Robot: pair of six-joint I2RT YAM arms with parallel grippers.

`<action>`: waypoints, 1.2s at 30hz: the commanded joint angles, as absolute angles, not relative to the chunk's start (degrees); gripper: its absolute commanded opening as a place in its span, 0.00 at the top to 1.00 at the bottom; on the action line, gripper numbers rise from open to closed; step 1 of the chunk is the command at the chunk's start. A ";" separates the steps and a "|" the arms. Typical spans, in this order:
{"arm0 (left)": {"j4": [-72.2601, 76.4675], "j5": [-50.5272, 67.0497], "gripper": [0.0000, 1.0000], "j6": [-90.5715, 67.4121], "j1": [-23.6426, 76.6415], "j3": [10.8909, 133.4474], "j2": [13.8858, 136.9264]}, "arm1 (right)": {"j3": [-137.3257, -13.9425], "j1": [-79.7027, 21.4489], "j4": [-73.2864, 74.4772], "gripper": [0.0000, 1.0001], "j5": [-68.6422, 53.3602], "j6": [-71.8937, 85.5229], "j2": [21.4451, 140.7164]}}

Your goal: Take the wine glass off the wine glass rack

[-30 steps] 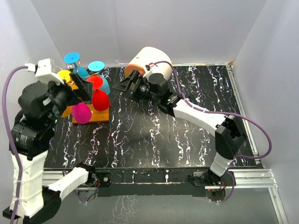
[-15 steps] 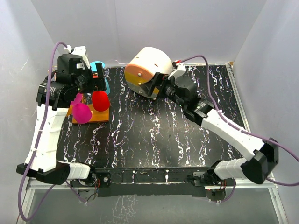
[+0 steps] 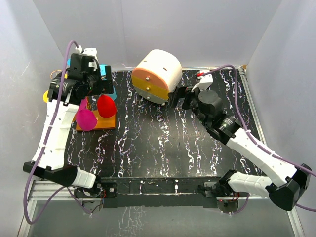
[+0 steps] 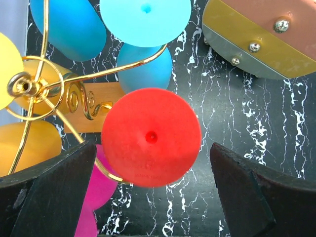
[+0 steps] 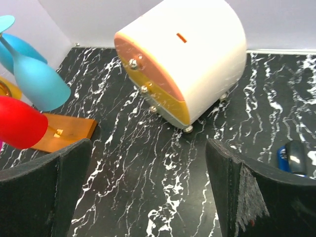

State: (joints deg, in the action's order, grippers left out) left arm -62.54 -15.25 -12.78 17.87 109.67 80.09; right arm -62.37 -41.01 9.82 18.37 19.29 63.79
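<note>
Seen from above, the left gripper (image 3: 98, 89) hangs right over the wine glass rack (image 3: 97, 125), jaws spread wide and empty. A red wine glass (image 3: 105, 105) and a magenta glass (image 3: 86, 119) sit on the rack. The right gripper (image 3: 174, 96) is well to the right of the rack, beside the drawer box (image 3: 157, 74), also wide open with nothing in it

Left wrist view: the red wine glass shows its round foot uppermost, resting on the rack's gold wire, between the two parted fingers (image 4: 49, 192) and clear of both. Blue glasses (image 4: 66, 24) hang on the rack's far side

Right wrist view: the rack's orange base shows at far left, the red wine glass over it. The drawer box lies right of the rack, and the spread fingers (image 5: 256, 197) hold nothing
</note>
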 commanded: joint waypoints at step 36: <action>-60.38 -17.84 0.23 -10.90 18.11 110.65 83.06 | -58.32 -40.83 4.63 0.02 23.82 15.08 56.86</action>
State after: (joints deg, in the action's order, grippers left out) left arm -60.23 -17.39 -11.57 17.87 109.65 84.18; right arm -58.33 -41.01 8.78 22.63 15.09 58.43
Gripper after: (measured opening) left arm 0.792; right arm 0.983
